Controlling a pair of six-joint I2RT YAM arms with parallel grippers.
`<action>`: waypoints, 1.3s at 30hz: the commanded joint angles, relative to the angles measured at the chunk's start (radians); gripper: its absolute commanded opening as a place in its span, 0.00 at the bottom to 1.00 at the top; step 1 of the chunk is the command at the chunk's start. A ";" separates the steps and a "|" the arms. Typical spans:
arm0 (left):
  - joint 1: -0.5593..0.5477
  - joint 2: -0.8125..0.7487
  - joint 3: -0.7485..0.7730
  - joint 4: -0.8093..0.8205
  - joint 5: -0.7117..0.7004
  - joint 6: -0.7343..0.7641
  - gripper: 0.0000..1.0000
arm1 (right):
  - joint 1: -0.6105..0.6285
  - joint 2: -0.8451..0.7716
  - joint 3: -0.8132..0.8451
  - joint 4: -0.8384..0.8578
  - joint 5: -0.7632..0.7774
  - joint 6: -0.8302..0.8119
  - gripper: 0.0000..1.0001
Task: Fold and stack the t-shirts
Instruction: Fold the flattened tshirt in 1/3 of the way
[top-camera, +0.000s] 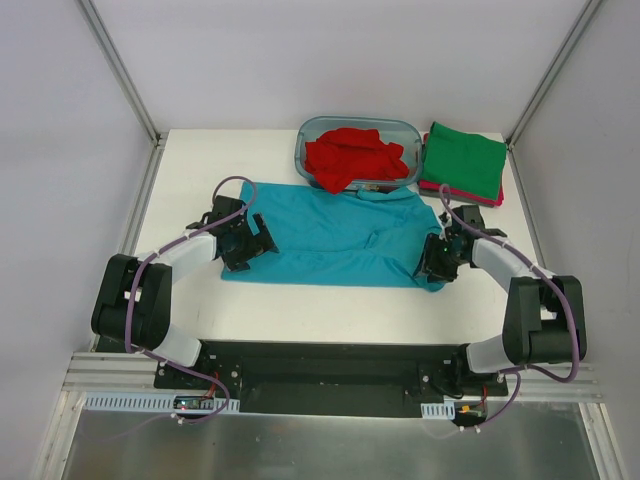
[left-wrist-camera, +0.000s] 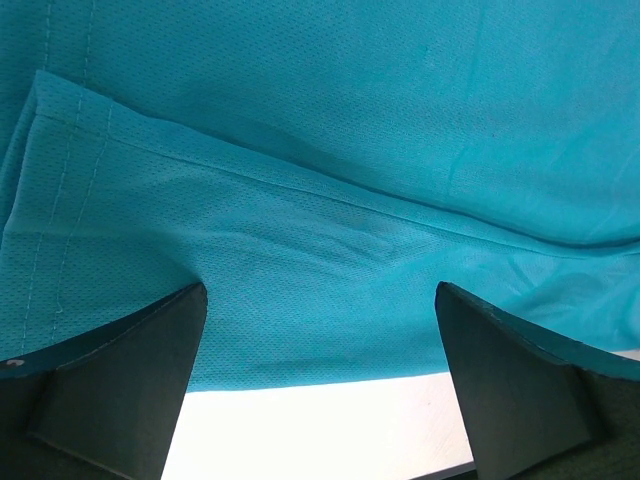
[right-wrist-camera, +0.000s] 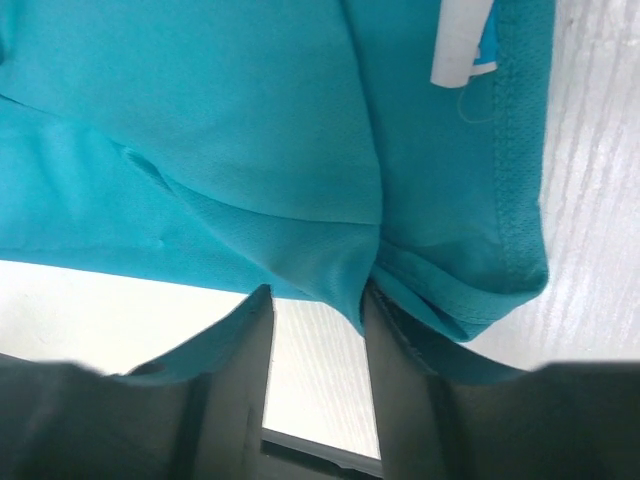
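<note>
The teal-blue t-shirt (top-camera: 335, 235) is laid out mostly flat in the middle of the white bench (top-camera: 190, 180), long side running 9 to 3 o'clock. It's a fine mesh-knit cloth. The left wrist view shows a double-stitched hem (left-wrist-camera: 60, 200) and one soft ridge crossing the cloth. Its 4 o'clock corner is bunched and folded inward.

Right behind it at 12 o'clock sits a clear blue-tinted tub (top-camera: 305, 150) with a crumpled red t-shirt (top-camera: 352, 157) heaped inside, and the teal cloth's far edge just about touches the tub. At about 2 o'clock there's a folded green t-shirt (top-camera: 463, 160) stacked squarely on a magenta t-shirt (top-camera: 460, 194), of which only a thin edge shows. Nothing lies on top of the teal one except the tools.

The left tool (top-camera: 258, 243) is at the shirt's 9 o'clock edge, with the arm bent at the elbow and reaching in from the left. It's released: the dark fingers (left-wrist-camera: 120, 380) are spread wide, with cloth and a strip of bench between them.

The right tool (top-camera: 435, 262) is at the bunched 4 o'clock corner. Its fingers (right-wrist-camera: 235, 380) are drawn close together and still closing, not yet gripping the fold of teal cloth at the tips, and more cloth lies beyond both of them. Close by are a ribbed, stitched edge (right-wrist-camera: 520, 150) and a white label (right-wrist-camera: 455, 45).
</note>
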 joint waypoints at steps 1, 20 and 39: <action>0.017 0.010 -0.023 -0.064 -0.087 0.054 0.99 | -0.017 -0.037 -0.021 -0.019 0.021 -0.015 0.38; 0.017 0.000 -0.017 -0.083 -0.099 0.070 0.99 | -0.024 -0.086 0.049 -0.031 0.119 -0.070 0.01; 0.017 -0.030 -0.040 -0.104 -0.051 0.084 0.99 | -0.013 -0.090 0.131 -0.056 0.213 -0.072 0.73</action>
